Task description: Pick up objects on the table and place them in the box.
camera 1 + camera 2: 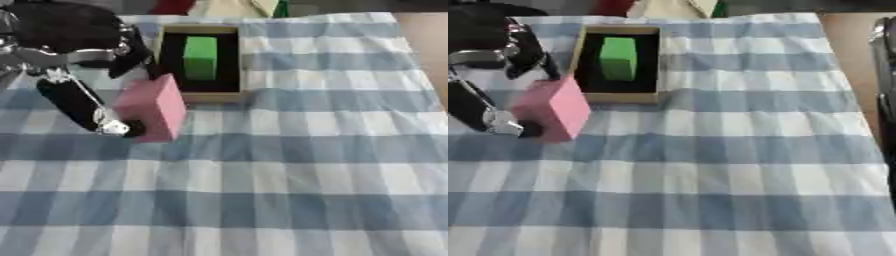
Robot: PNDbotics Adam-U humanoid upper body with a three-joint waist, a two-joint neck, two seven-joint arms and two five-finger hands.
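Note:
A pink block (153, 107) is held just in front of the box, tilted, with my left hand (83, 75) shut on it: fingers behind its top, the thumb (114, 127) at its lower left. The box (229, 31) has tan walls and a black inside and stands at the back of the table. A green block (200, 57) stands upright inside it. Of my right side only a dark arm part (885, 75) shows at the right edge of the right eye view; the hand itself is out of sight.
The blue and white checked cloth (289, 165) covers the table. Past the far edge are a red thing (171, 6) and a pale and green thing (262, 7). Bare brown surface (429, 45) lies to the right of the cloth.

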